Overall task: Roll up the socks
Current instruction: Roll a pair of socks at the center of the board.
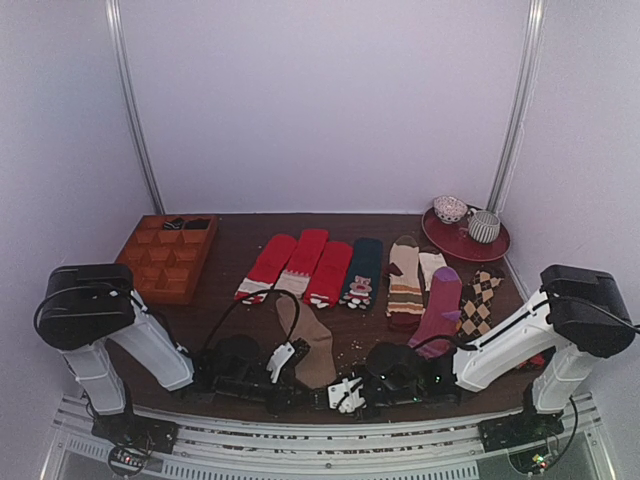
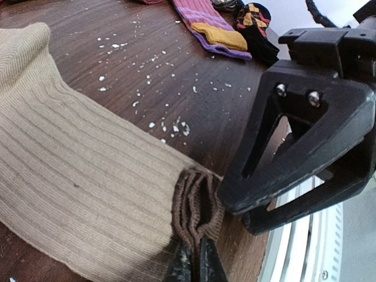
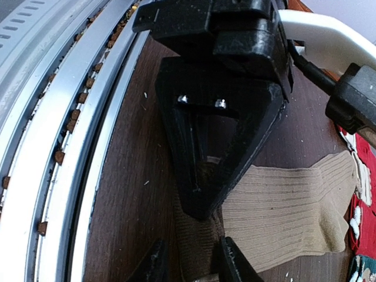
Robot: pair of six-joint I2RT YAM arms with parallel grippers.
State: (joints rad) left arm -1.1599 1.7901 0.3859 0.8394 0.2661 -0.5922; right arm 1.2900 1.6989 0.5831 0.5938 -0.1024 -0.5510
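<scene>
Currently left gripper (image 2: 194,258) pinches cuff of tan-brown ribbed knit socks (image 2: 88,188); right gripper (image 3: 194,254) straddles it, grip unclear. Uneven pull may slip layers free.

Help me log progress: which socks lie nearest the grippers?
The plain tan-brown socks, at the near edge, their cuff pinched by the left gripper; the other socks lie farther back.

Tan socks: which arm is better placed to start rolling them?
Left. The left end effector is shut on the cuff of the tan socks; the right end effector only straddles it, open.
</scene>
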